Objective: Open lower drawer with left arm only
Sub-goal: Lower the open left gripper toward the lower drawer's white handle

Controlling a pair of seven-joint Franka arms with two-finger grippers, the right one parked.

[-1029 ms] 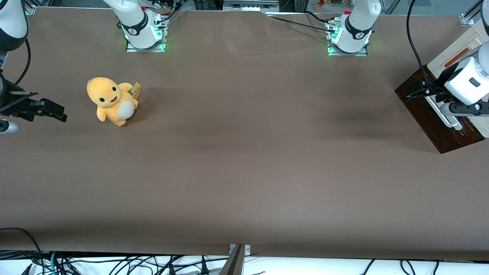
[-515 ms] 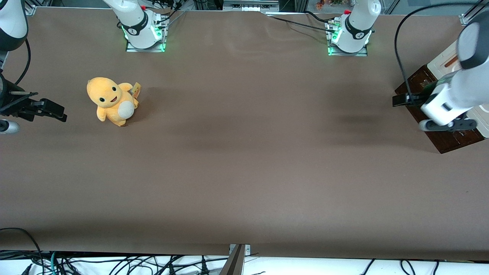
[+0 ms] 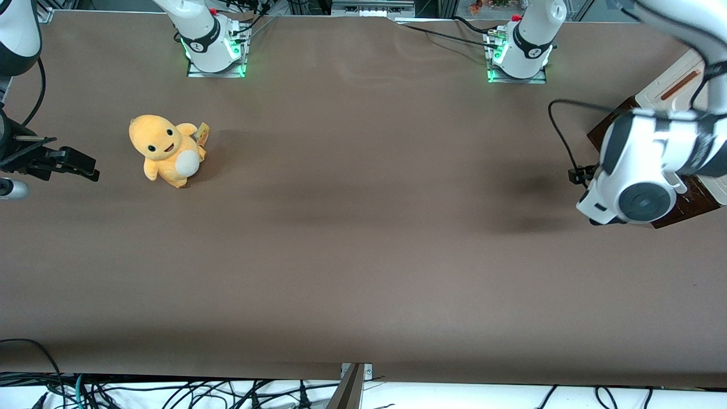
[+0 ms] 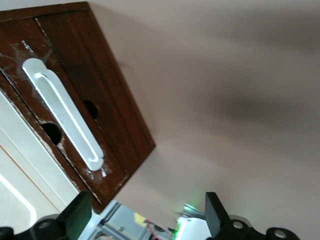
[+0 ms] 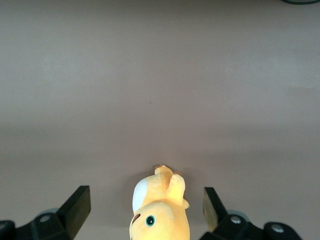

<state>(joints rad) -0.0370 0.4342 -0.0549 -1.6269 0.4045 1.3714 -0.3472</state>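
Observation:
The lower drawer (image 3: 612, 126) is the dark brown front of a cabinet at the working arm's end of the table, largely covered in the front view by the left arm (image 3: 642, 182). In the left wrist view the drawer front (image 4: 35, 102) carries a white bar handle (image 4: 62, 112) with two round holes beside it. My gripper (image 4: 146, 207) hangs over the bare table in front of the drawer, apart from the handle. Its fingers (image 4: 80, 210) are spread wide with nothing between them. How far the drawer stands out I cannot tell.
The cabinet's cream top panel (image 3: 676, 79) has a reddish-brown slot. A yellow plush toy (image 3: 167, 150) sits toward the parked arm's end of the table and also shows in the right wrist view (image 5: 160, 210). Two arm bases (image 3: 519, 54) stand along the table's edge farthest from the camera.
The left arm has come down in front of the drawer, out over the table and nearer the front camera. The drawer's brown front has kept its place.

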